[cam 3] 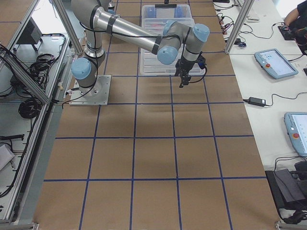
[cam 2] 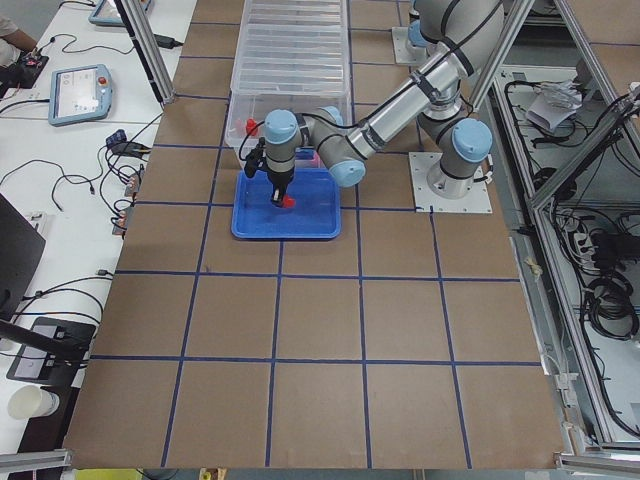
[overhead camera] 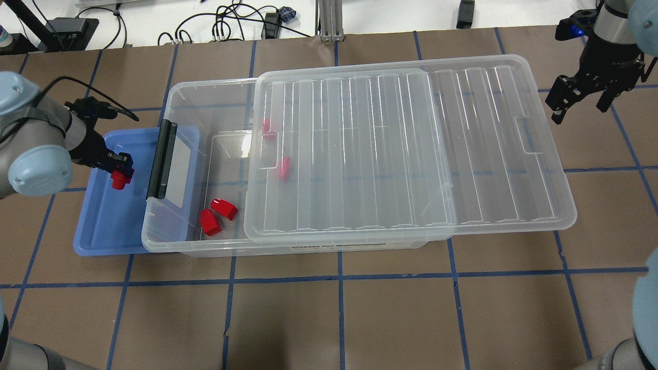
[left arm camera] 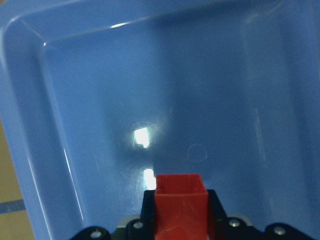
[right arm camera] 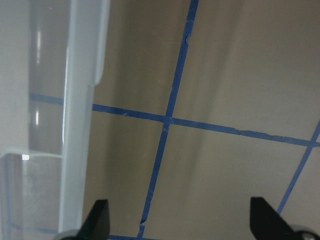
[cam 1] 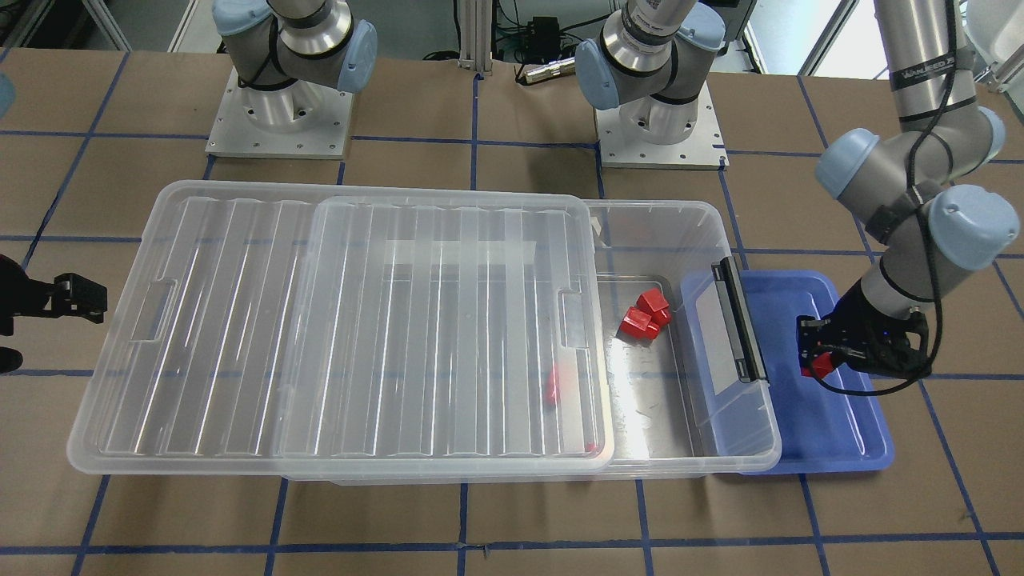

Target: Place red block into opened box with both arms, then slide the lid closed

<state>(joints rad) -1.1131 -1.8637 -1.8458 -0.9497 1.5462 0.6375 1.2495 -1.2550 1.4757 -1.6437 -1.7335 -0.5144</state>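
My left gripper (overhead camera: 119, 172) is shut on a small red block (left arm camera: 181, 210) and hangs well above the floor of the blue tray (overhead camera: 110, 226). The clear box (overhead camera: 177, 246) lies beside the tray, its black clasp (overhead camera: 162, 159) on the end nearest that gripper. The ribbed clear lid (overhead camera: 411, 154) is slid towards the right and leaves the box's left end open. Two red blocks (overhead camera: 218, 215) rest in that open end, and others (overhead camera: 284, 167) show through the lid. My right gripper (overhead camera: 578, 105) stands open past the lid's right end, apart from it, nothing between its fingers (right arm camera: 99, 220).
The blue tray (cam 1: 840, 424) is tucked partly under the box's clasp end. Brown table surface with blue tape lines (overhead camera: 339, 277) surrounds the box. Both arm bases (cam 1: 280, 112) stand behind it. Cables (overhead camera: 226, 25) lie on the far white bench.
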